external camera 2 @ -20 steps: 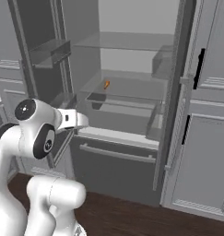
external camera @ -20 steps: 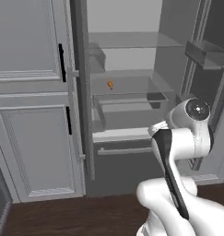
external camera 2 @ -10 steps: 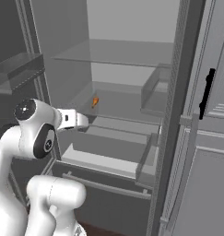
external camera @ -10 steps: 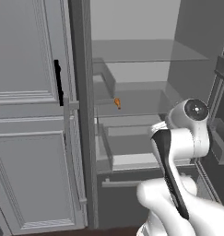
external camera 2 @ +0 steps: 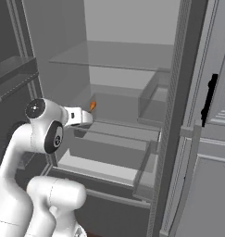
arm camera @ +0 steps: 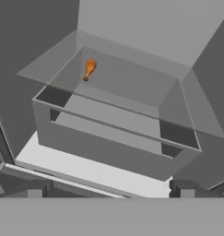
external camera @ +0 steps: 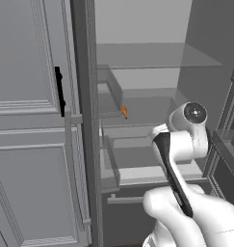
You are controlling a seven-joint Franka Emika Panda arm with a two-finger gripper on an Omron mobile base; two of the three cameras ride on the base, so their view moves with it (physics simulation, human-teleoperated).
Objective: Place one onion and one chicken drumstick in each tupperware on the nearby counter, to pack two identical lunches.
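A slim orange chicken drumstick (arm camera: 89, 69) lies on a glass shelf inside the open fridge, far from my hand. From the base it appears as a small orange piece (external camera: 124, 112) past my arm, just beyond my wrist (external camera 2: 92, 106). My gripper (arm camera: 109, 193) is open and holds nothing; its dark fingertips (arm camera: 185, 190) stand wide apart, aimed over the drawer toward the shelf. The onion, the tupperware and the counter are out of view.
A grey fridge drawer (arm camera: 109, 152) is pushed in below the glass shelf (arm camera: 132, 99). Grey cabinet doors with black handles (external camera: 59, 91) (external camera 2: 207, 99) flank the fridge. Door bins (external camera: 229, 154) (external camera 2: 16, 74) hang on the open fridge doors at both sides.
The whole picture has shifted and grown: the base has driven closer to the open fridge. The drumstick lies where it was, and the gripper stays open.
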